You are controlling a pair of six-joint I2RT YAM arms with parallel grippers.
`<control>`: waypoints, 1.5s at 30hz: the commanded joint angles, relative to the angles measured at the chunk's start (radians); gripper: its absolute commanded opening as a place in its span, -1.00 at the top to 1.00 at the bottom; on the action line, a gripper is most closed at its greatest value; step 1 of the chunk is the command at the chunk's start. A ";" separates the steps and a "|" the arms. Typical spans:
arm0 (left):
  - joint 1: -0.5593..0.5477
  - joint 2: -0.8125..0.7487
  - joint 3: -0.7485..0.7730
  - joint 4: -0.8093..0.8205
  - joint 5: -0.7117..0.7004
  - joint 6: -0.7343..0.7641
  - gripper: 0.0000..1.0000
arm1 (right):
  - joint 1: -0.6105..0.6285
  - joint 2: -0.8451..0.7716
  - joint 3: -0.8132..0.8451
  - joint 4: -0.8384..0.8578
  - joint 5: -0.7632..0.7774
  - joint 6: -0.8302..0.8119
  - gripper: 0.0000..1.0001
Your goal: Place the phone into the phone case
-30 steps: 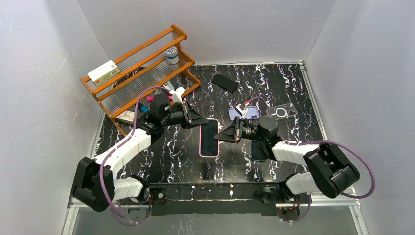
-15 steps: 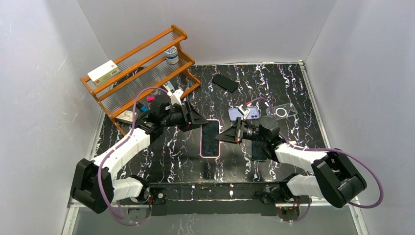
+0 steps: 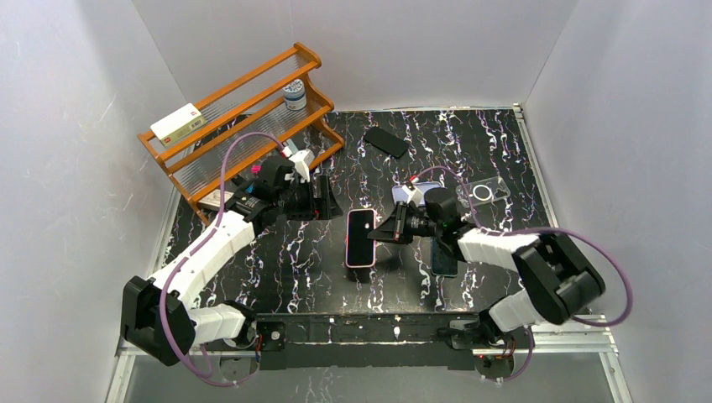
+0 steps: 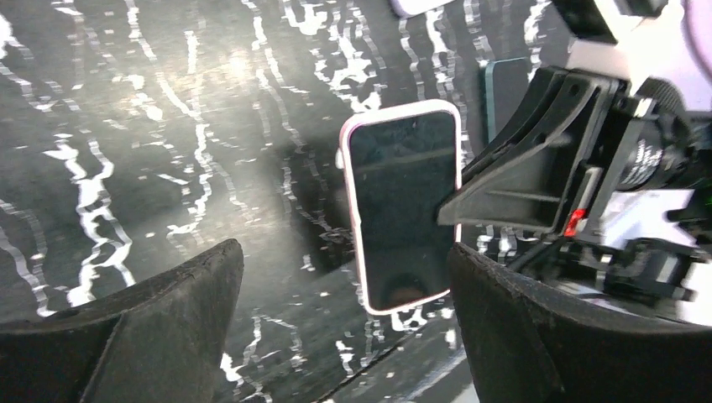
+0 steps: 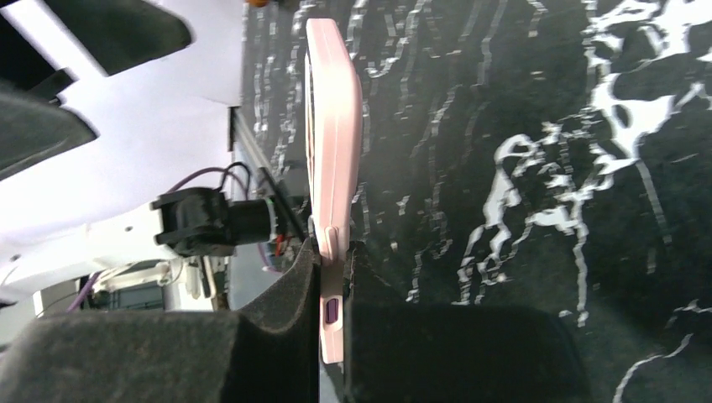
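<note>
Gripping the pink-rimmed phone (image 5: 333,126) by one long edge, the right gripper (image 5: 334,252) is clamped shut on it. The phone is held tilted up off the desk (image 3: 470,143), with the screen turned toward the left arm. The left gripper (image 3: 329,203) is seen spread wide just beside it, with nothing held.

Whether the pink rim is a case already fitted or the phone's own body cannot be told.

- Judged step: phone being lowered to the desk, to be set down.
- If uncased, a carry is called for to the clear case (image 3: 485,192), lying well apart at far right, with the corners then pressed in squarely.
- Phone: thin, rigid, rounded corners, glossy black glass, matte pink side.
- Clear case: transparent, marked with a white ring.
- Desk: black, white-veined, shiny.
</note>
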State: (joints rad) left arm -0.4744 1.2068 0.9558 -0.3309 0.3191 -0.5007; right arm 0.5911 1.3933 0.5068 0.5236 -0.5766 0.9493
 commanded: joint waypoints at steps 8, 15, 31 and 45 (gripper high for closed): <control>0.003 -0.043 -0.069 -0.090 -0.227 0.191 -0.78 | -0.001 0.274 0.144 -0.021 -0.024 -0.074 0.97; 0.003 -0.040 -0.126 -0.050 -0.234 0.176 -0.77 | -0.002 0.251 0.227 -0.279 0.098 -0.130 0.45; -0.004 -0.013 -0.168 0.026 -0.123 0.075 -0.70 | -0.005 0.037 0.368 -0.942 0.537 -0.117 0.10; -0.004 -0.013 -0.136 -0.040 -0.233 0.186 -0.96 | -0.056 -0.058 0.376 -1.147 0.871 -0.162 -0.85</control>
State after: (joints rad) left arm -0.4747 1.2087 0.7975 -0.3450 0.1398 -0.3485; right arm 0.5507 1.3712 0.8539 -0.5877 0.2157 0.8276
